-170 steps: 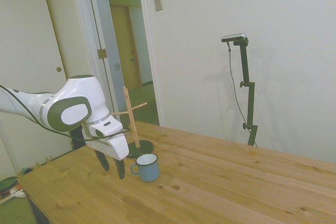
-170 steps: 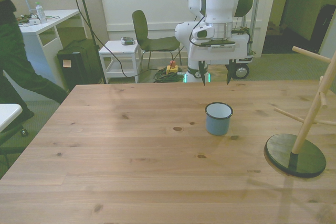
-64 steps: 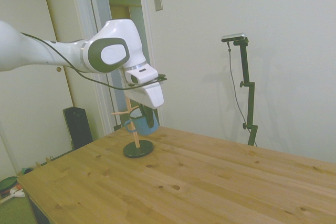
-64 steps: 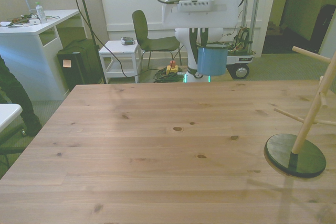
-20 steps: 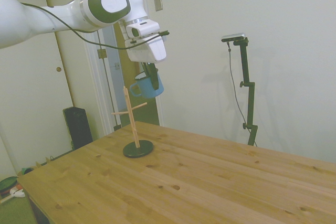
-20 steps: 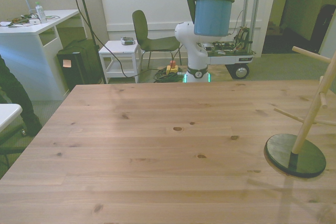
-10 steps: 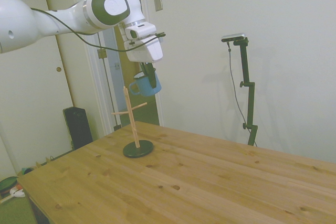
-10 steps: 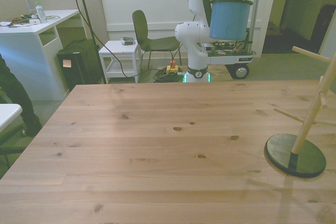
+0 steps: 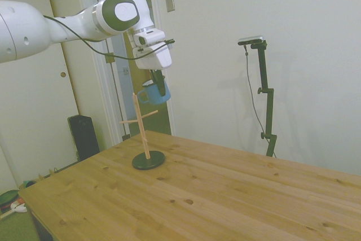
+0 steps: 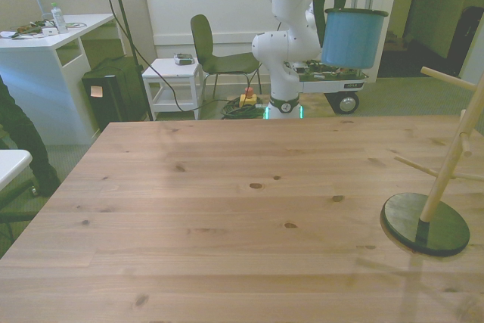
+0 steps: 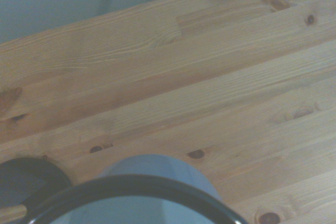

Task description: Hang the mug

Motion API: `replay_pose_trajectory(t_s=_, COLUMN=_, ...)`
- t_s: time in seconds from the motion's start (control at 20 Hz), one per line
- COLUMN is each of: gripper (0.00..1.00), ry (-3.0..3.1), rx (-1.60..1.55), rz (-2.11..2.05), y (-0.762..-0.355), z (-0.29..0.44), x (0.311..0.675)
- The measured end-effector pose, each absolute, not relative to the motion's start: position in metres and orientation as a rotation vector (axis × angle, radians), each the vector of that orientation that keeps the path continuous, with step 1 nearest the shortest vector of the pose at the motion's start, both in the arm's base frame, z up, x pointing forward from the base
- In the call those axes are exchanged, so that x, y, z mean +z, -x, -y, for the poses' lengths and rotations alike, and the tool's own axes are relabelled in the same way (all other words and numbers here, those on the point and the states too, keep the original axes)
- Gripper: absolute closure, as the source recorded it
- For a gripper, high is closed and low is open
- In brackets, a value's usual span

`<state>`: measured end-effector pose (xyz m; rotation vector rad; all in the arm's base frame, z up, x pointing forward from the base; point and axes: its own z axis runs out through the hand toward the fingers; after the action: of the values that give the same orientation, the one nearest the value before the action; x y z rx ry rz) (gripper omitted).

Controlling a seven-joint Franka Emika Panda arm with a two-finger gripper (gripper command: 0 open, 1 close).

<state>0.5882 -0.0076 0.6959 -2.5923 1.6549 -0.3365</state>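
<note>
The blue mug [image 9: 153, 93] hangs in the air, upright, with my gripper [image 9: 161, 86] shut on its rim from above. Its handle points toward the top of the wooden rack's pole [image 9: 141, 125], which stands just below and beside it. In the front view the mug [image 10: 353, 38] is high over the table's far edge, under the gripper [image 10: 331, 4], and up and to the left of the rack [image 10: 452, 158] at the front view's right. The wrist view shows the mug's dark rim [image 11: 134, 185] and part of the rack's dark base [image 11: 21, 179] beside it.
The rack has a round dark base [image 10: 424, 224] and several pegs sticking out sideways [image 10: 447, 79]. The wooden table [image 10: 227, 217] lies below. A person's leg [image 10: 13, 138] shows at the front view's left edge, off the table.
The arm has carried the mug toward the front view's right and higher, closer to the top of the rack. The gripper has shut on the mug.
</note>
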Motion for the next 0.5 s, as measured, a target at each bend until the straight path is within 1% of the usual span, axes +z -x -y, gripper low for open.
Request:
replay_pose_trajectory(t_s=0.25, gripper=1.0, ry=2.611, rx=-0.341, rz=-1.652, y=-0.592, z=-0.01, x=0.696)
replay_pose_trajectory(t_s=0.5, gripper=1.0, ry=2.622, rx=-0.331, rz=-1.66, y=-0.599, z=-0.017, x=0.687)
